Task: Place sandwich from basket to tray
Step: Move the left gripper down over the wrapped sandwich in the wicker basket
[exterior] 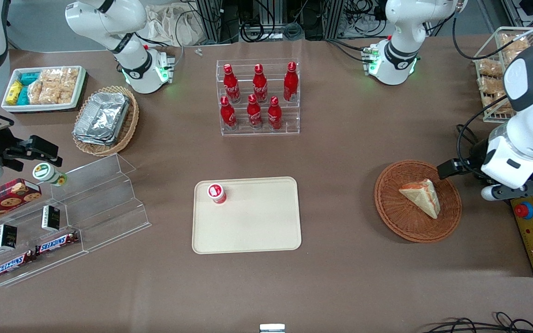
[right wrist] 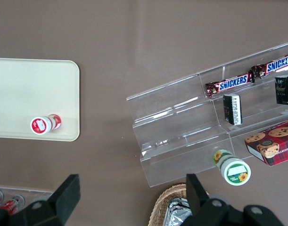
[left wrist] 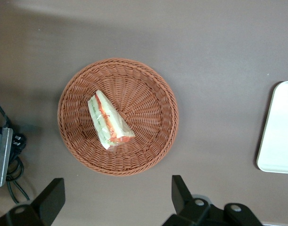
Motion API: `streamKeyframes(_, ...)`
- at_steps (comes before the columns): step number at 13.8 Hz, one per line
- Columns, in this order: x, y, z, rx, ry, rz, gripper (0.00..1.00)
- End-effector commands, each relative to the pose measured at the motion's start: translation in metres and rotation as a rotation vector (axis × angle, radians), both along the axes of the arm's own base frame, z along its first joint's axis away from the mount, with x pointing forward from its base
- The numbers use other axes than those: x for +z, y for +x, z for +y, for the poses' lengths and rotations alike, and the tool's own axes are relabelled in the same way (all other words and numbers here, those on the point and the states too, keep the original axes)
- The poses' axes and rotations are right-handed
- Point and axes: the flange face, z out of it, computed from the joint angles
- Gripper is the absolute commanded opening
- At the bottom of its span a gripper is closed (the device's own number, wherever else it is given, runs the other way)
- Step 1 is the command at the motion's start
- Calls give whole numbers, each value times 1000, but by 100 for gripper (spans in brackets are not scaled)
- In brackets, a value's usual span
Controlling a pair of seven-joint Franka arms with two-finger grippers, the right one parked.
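The gripper (left wrist: 118, 200) hangs high above the basket (left wrist: 148, 77), fingers (left wrist: 180, 190) wide open and holding nothing, likely so it can drop around the sandwich (left wrist: 108, 120). The sandwich lies in the basket, below and between the fingers. The tray (exterior: 252, 231) waits well apart.

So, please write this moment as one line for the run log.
stage: before grasp | sandwich: in basket | tray: holds one small red-capped bottle | pincer: open, above basket, holding nothing
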Motion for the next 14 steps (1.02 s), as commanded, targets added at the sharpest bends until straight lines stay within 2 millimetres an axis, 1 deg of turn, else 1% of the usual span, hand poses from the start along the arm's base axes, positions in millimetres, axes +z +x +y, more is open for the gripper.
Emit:
streamKeyframes(1, 5, 3, 3, -12, -1, 3, 99)
streamKeyframes(4, 4, 3, 3, -11, 1, 4, 100)
streamKeyframes(6, -7, 1, 0, -16, 5, 29, 100)
streamKeyframes(8, -33, -3, -1, 68, 35, 51, 99)
streamKeyframes(10, -56, -5, -3, 185, 41, 41, 98)
streamKeyframes(12, -82, -8, -5, 322, 62, 23, 95)
streamKeyframes(14, -118, -14, -16, 419, 115, 6, 95)
